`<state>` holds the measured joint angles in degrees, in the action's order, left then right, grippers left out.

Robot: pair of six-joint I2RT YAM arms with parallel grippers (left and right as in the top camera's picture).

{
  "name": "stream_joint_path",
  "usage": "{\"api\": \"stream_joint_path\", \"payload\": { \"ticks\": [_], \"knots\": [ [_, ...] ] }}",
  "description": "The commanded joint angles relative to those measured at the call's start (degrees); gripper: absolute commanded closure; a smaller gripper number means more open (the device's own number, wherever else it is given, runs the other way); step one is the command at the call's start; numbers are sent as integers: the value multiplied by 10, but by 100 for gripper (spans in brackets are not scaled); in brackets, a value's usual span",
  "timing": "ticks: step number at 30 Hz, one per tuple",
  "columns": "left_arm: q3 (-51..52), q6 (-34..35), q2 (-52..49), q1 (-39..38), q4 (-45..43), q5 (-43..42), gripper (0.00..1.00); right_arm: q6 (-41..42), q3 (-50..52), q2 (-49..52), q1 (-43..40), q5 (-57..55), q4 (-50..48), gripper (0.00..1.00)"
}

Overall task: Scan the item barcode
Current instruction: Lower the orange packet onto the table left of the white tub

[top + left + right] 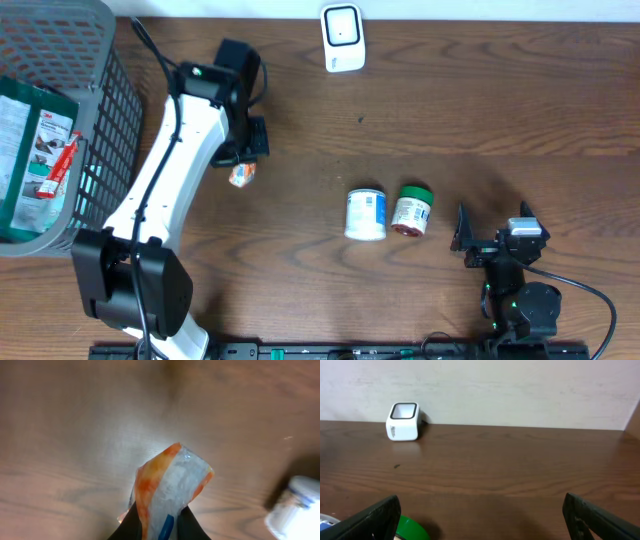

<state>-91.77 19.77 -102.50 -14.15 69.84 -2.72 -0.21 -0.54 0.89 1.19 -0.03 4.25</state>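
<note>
Pinching a crinkly orange-and-clear plastic packet (170, 487), the left end effector (159, 527) is holding it over the grained wooden table (500, 100); the right end effector (480, 520) is resting spread wide, empty.

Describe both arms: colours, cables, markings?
Left arm: long white link, black joints and black base, and a black cable running along it. Right arm: all black and compact, with green lights and a black cable looping off. Both have black jaws. No readable markings.
</note>
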Motion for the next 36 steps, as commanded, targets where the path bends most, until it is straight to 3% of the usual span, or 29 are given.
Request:
{"api": "stream_joint_path", "payload": {
  "ticks": [1, 19, 36],
  "knots": [
    [58, 20, 2, 1, -41, 8, 92, 2, 2, -1, -3, -5, 0, 1],
    [168, 61, -5, -30, -116, 6, 93, 2, 2, -1, -3, -5, 0, 1],
    [200, 69, -5, -57, -172, 6, 91, 2, 2, -1, -3, -5, 0, 1]
  ]
}}
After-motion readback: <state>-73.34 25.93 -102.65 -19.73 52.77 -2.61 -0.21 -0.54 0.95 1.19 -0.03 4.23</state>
